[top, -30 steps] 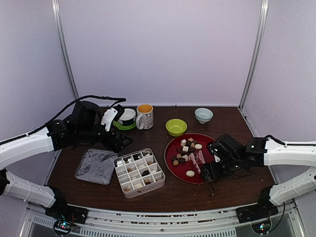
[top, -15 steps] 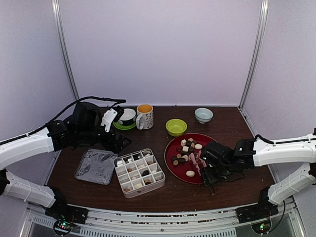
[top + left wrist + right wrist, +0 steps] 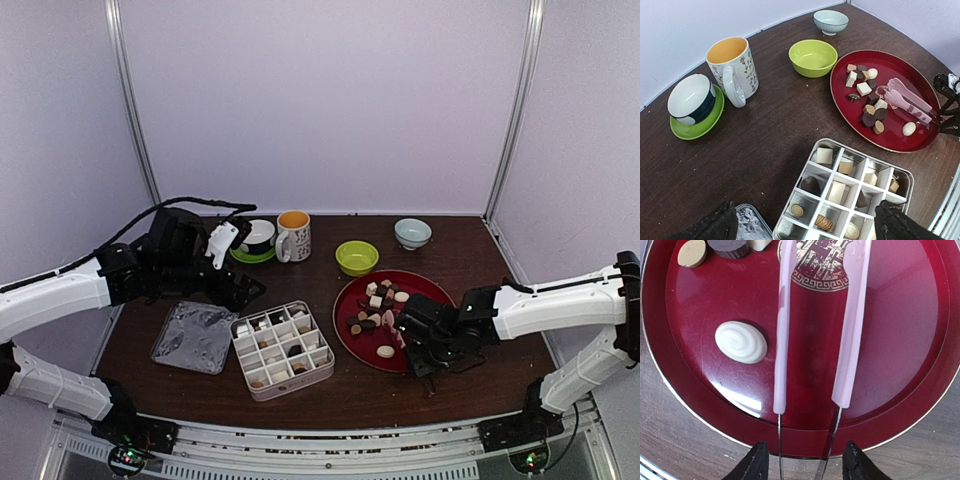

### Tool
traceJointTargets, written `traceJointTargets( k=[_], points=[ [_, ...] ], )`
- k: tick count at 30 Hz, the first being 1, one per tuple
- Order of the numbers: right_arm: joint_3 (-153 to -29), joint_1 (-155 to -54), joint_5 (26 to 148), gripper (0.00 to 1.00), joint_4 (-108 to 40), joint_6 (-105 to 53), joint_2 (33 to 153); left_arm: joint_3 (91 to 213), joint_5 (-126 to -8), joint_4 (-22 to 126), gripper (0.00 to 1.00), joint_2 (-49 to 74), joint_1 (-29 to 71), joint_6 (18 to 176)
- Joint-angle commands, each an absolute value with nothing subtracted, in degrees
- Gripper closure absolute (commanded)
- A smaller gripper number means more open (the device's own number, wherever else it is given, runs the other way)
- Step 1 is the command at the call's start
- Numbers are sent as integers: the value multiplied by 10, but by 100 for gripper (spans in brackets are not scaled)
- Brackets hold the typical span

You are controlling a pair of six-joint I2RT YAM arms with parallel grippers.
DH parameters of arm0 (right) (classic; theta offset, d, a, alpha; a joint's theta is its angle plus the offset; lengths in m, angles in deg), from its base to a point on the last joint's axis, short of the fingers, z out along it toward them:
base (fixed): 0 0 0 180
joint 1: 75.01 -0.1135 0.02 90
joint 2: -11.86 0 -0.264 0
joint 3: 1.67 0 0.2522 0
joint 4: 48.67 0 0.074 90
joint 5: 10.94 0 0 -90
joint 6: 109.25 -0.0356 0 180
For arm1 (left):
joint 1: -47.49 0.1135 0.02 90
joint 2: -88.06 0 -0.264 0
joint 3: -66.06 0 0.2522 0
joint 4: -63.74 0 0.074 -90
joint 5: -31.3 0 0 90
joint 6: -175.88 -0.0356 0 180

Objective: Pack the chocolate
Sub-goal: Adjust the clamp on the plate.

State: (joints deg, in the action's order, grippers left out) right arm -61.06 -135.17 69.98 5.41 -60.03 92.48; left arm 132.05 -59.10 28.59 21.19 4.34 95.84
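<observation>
Most of the chocolate (image 3: 863, 89) loose on the far left part of the red plate (image 3: 890, 57), in dark, tan and cream pieces. One white swirled oval (image 3: 741, 342) apart from the rest, close to the plate's near rim. Beside that oval, toward the plate's right half, the pink tongs (image 3: 782, 340), flat on the plate with arms parted.

At the plate's near rim, the right hand (image 3: 806, 462): open, one finger on either side of the tongs' thin metal stems, a gap showing on both sides, nothing gripped.

Left of the plate on the worktop (image 3: 775, 125), a white divided box (image 3: 840, 146) with more pieces in several cells. Over the box, the left hand (image 3: 805, 226), spread wide and holding nothing.

Just beyond the plate, a lime bowl (image 3: 813, 57).
</observation>
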Motion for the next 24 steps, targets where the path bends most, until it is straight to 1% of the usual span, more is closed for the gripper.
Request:
traceJointTargets(
  k=[1,5,12,18,21,24],
  points=[
    [-607,-1356,687,54,38,-610,930,1331,-583,289,2,209,47,954],
    [-604,-1356,690,60,33,-610,934,1336,-583,286,2,206,47,953],
    [-597,-1356,695,66,24,-609,937,1340,-582,283,2,203,47,952],
    [-602,-1356,690,77,26,-605,931,1343,-585,281,2,200,47,953],
    [-605,-1356,687,80,29,-604,928,1344,-587,281,2,198,46,955],
    [-607,-1356,684,81,32,-603,924,1345,-588,281,2,197,47,956]
  ],
)
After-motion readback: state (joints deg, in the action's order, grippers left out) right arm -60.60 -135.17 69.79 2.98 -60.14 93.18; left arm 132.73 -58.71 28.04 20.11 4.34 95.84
